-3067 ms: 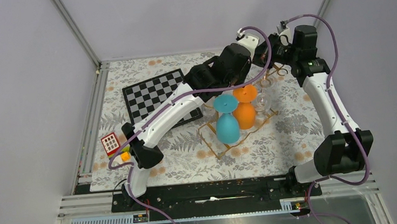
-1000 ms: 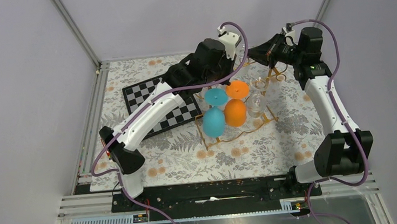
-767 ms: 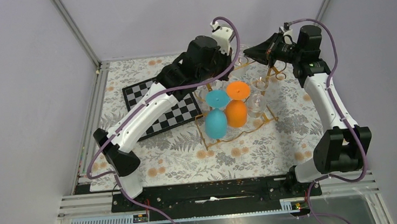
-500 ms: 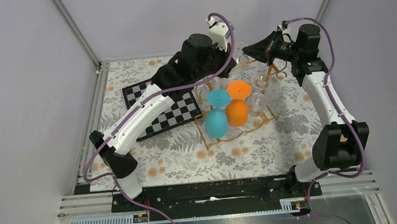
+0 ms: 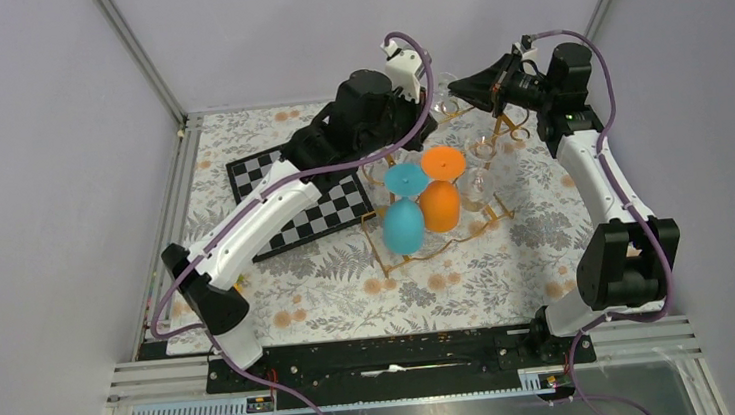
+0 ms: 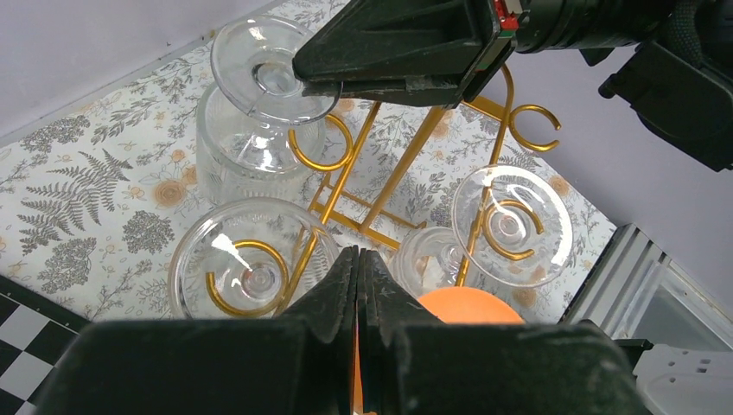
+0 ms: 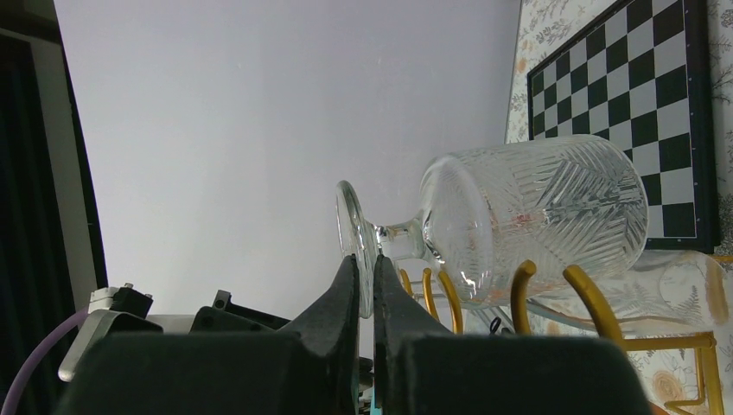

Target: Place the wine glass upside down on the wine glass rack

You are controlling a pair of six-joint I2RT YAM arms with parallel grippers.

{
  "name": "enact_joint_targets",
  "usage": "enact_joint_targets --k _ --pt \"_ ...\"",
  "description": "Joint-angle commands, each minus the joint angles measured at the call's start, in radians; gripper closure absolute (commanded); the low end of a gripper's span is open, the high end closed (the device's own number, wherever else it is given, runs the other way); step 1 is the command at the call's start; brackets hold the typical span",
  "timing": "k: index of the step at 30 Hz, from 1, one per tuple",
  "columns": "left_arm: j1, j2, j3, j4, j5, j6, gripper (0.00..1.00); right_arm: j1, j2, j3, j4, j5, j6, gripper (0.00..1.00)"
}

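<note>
One clear cut-glass wine glass [image 6: 251, 143], foot up and bowl down, at the far end of the gold wire rack [image 7: 589, 296], just beside a curled loop; hung or not, cannot tell. Foot rim pinched by the right gripper [image 7: 364, 270]. Left gripper [image 6: 359, 259] pressed together on nothing, above two clear glasses [image 6: 246, 272] hanging on the rails. Nearer, orange glass [image 5: 441, 208] and blue glass [image 5: 404, 229] inverted on the same rack. Chessboard [image 5: 262, 176] to the left. Underneath, fern-and-flower cloth [image 5: 470, 279]; around, pale lilac walls [image 5: 328, 30] and aluminium corner posts [image 5: 137, 55]

White arms [image 5: 264, 212], black joints [image 5: 635, 264], trailing purple cables [image 5: 569, 33].
</note>
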State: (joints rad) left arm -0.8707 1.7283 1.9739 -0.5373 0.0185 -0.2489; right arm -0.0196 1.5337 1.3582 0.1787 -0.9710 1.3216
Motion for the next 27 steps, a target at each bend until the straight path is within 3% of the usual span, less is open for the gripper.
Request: enact_joint_targets --k 1,17,27 --pt "0.004 -0.086 -0.027 0.112 -0.01 -0.014 1.0 -0.003 -0.023 0.058 0.087 -0.016 -0.004 1.0" --pt "0.004 -0.148 -0.111 0.168 -0.013 -0.019 1.0 -0.003 -0.033 0.084 0.178 -0.032 0.056 1.0" --pt "0.005 -0.156 -0.124 0.17 -0.01 -0.018 1.0 -0.003 -0.045 0.102 0.092 -0.027 -0.051 1.0"
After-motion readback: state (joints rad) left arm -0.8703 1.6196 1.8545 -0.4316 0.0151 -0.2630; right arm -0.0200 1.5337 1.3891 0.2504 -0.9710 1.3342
